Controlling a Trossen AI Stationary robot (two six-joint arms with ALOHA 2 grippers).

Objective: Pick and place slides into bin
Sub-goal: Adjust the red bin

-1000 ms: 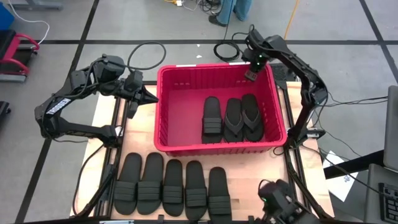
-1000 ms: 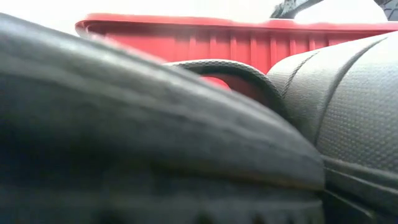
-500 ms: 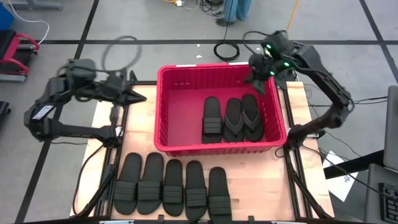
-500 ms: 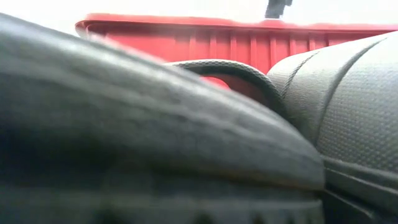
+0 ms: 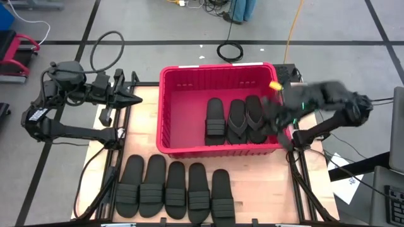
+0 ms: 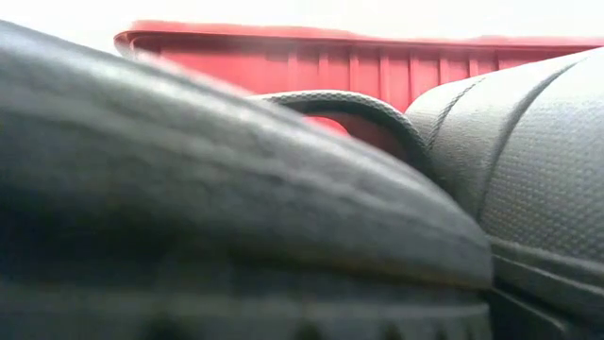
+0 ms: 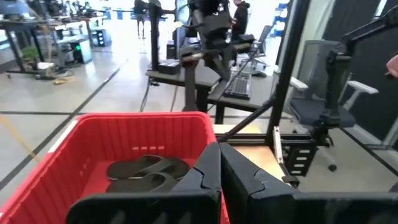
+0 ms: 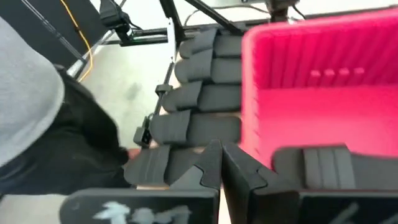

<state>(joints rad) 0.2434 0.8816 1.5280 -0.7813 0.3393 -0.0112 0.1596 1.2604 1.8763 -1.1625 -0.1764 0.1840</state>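
slides [image 5: 174, 189]: matte ribbed rubber, long axes toward red slotted bin [image 5: 169, 120] | my left gripper [image 5: 134, 99], right gripper [image 5: 282, 129]: shut, empty

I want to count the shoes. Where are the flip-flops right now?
In the high view, the two flip-flops lie side by side inside the red bin, toward its right side, next to one strap slide on their left.

You see one slide [image 5: 236, 121] inside the bin [image 5: 165, 113] — five more [image 5: 175, 188] lie in a row before it.
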